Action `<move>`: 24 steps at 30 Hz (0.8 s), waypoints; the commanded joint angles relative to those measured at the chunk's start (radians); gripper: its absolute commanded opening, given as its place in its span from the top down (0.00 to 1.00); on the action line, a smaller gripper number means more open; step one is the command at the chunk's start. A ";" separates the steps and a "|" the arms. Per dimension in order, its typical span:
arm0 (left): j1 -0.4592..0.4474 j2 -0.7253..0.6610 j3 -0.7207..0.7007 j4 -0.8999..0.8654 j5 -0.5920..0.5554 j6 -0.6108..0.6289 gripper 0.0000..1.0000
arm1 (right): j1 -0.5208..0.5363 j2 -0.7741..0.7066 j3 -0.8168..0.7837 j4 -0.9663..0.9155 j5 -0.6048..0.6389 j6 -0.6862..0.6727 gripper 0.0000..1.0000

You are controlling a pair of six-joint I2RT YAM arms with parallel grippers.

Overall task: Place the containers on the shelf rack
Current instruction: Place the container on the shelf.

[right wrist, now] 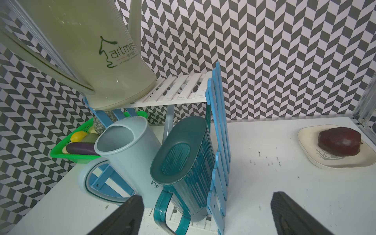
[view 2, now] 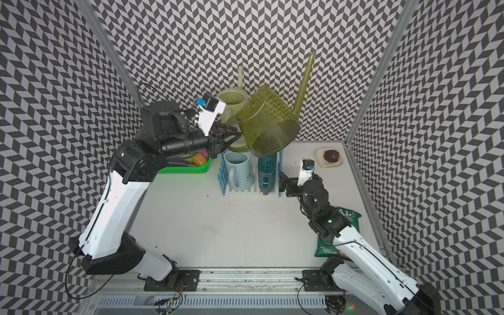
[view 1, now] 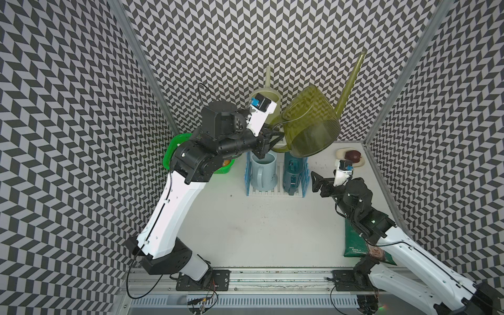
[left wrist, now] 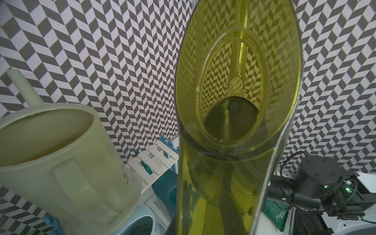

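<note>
Last of the four jugs is in the air. L hand [view 1: 279, 136] is clenched on the loop handle of the olive-green jug [view 1: 313, 128]. The jug hangs in the upper centre of both top views, above the shelf rack [view 1: 305, 180]. It is tilted: base turned toward the camera, long spout slanting up along the back wall [view 1: 245, 41].

The other three are placed. The cream jug [right wrist: 91, 50] is on the top tier [right wrist: 183, 87], at its picture-left half. The light blue jug [view 1: 263, 173] & dark teal jug [view 1: 291, 171] stand side by side on the lower tier. In the rt wrist view the top tier's slats lie bare between the cream jug & the blue side panel [right wrist: 218, 122]; prob. the only free slot.

R hand [view 1: 317, 181] is released, jaws wide, holding nothing, well above the counter [view 1: 245, 231] just beside the rack's picture-right panel.

Step in hand, as judged: set the olive jug into that gap. To do it well:
- Level the jug first so the base faces down, then come straight down, not sideways.
- The gap looks about one jug wide, so the body shld pass between cream jug & panel w/o nudging either.
- Aim the spout at the back wall, handle to the front, as w/ the cream one.
- The rack looks light; a knock could shift it.
- Let go only once the base sits flat on the slats.
- R hand shld hold off to the side.
</note>
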 commanded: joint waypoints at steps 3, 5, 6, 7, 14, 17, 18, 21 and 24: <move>-0.057 0.062 0.035 0.073 -0.220 0.025 1.00 | 0.002 -0.039 0.017 -0.021 0.046 -0.007 0.00; -0.073 0.084 0.041 0.085 -0.255 0.019 1.00 | 0.002 -0.040 0.019 -0.044 0.061 -0.011 0.01; -0.086 0.097 0.045 0.090 -0.275 0.012 1.00 | 0.001 -0.040 0.020 -0.054 0.067 -0.012 0.01; -0.097 0.108 0.046 0.097 -0.294 0.008 1.00 | 0.001 -0.039 0.020 -0.061 0.071 -0.012 0.01; -0.178 0.160 0.042 0.145 -0.459 -0.084 1.00 | -0.002 -0.028 0.036 -0.095 0.068 -0.005 0.01; -0.202 0.178 0.040 0.159 -0.548 -0.133 1.00 | -0.002 -0.029 0.039 -0.104 0.078 -0.003 0.01; -0.210 0.183 0.037 0.165 -0.574 -0.152 1.00 | -0.002 -0.029 0.039 -0.107 0.083 -0.002 0.01; -0.229 0.203 0.032 0.175 -0.629 -0.197 1.00 | -0.002 -0.027 0.047 -0.115 0.091 0.000 0.01; -0.251 0.221 0.030 0.190 -0.687 -0.224 1.00 | -0.002 -0.023 0.054 -0.120 0.091 0.003 0.01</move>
